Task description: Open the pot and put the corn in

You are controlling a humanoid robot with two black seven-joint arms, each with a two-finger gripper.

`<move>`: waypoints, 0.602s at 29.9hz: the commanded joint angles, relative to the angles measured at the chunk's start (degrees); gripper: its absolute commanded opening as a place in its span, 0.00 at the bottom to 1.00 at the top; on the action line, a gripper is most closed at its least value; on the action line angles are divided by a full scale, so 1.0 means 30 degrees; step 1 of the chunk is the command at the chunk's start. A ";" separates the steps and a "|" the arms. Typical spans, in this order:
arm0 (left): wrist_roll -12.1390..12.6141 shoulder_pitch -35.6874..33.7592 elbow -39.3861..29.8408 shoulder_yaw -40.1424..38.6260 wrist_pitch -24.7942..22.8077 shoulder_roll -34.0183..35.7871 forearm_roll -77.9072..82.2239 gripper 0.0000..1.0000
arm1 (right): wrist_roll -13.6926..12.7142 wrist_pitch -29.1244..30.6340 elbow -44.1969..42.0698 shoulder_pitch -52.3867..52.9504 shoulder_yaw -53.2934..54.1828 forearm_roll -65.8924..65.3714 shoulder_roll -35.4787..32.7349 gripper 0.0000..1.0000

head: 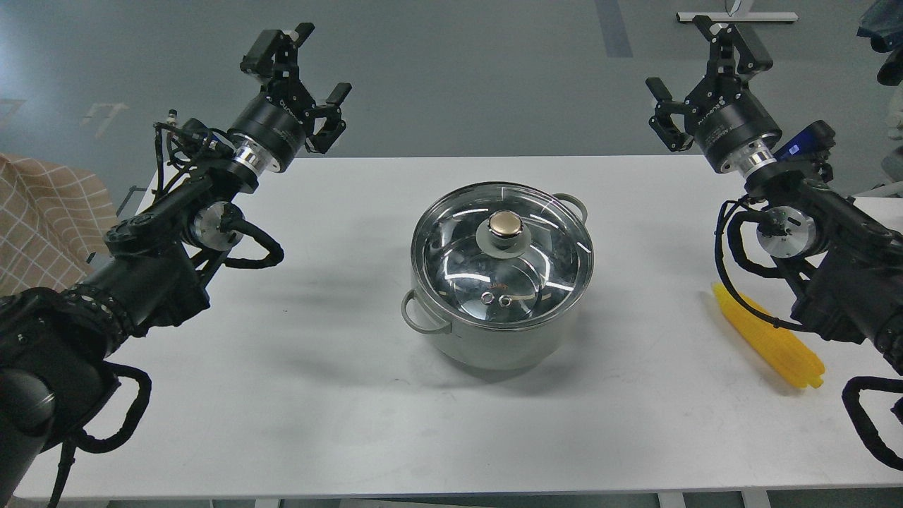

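The pale grey-green pot (487,342) stands in the middle of the white table (317,395), covered by its glass lid (502,257) with a gold knob (505,224). The yellow corn (769,339) lies flat at the right side of the table, partly under my right arm. My left gripper (314,67) hangs high at the far left, open and empty, well clear of the pot. My right gripper (695,63) is raised at the far right, also open and empty, beyond the corn.
A checked cloth (49,219) shows off the table's left edge. Grey floor lies past the table's far edge. Loose black cables hang from both arms over the table sides.
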 commanded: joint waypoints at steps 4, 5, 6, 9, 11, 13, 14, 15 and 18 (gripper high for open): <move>-0.0002 0.0025 -0.0140 -0.0035 0.0012 0.0111 0.0033 0.98 | 0.0000 -0.0049 -0.0173 0.0141 -0.0014 -0.0031 0.0228 0.98; -0.0002 -0.0062 -0.0140 -0.0035 0.0012 0.0111 0.0004 0.98 | 0.0000 -0.0049 -0.0347 0.0229 -0.0043 -0.0031 0.0228 0.98; -0.0002 -0.0063 -0.0140 -0.0064 0.0012 0.0111 0.0003 0.98 | 0.0000 -0.0020 -0.0407 0.0288 -0.0044 -0.0031 0.0228 0.98; -0.0002 -0.0121 -0.0140 -0.0005 0.0012 0.0053 -0.0026 0.98 | 0.0000 0.0056 -0.1049 0.0522 -0.0131 -0.0060 0.0257 0.98; -0.0002 -0.0092 -0.0111 0.0169 0.0012 0.0023 0.0148 0.98 | 0.0000 0.0056 -0.1663 0.0901 -0.0277 -0.0060 0.0403 0.98; -0.0002 -0.0005 -0.0110 0.0142 0.0012 -0.0036 0.0150 0.98 | 0.0000 0.0056 -0.2251 0.1137 -0.0511 -0.0089 0.0725 0.98; -0.0002 0.0054 -0.0110 0.0170 0.0012 -0.0094 0.0150 0.98 | 0.0000 0.0056 -0.2805 0.1312 -0.0831 -0.0089 0.0959 0.98; -0.0002 0.0083 -0.0110 0.0171 0.0012 -0.0094 0.0121 0.98 | 0.0000 0.0056 -0.3274 0.1459 -0.1270 -0.0089 0.1106 0.98; -0.0002 0.0259 -0.0140 -0.0034 0.0012 -0.0094 -0.0143 0.98 | 0.0000 0.0056 -0.3834 0.1723 -0.2122 -0.0089 0.1458 0.98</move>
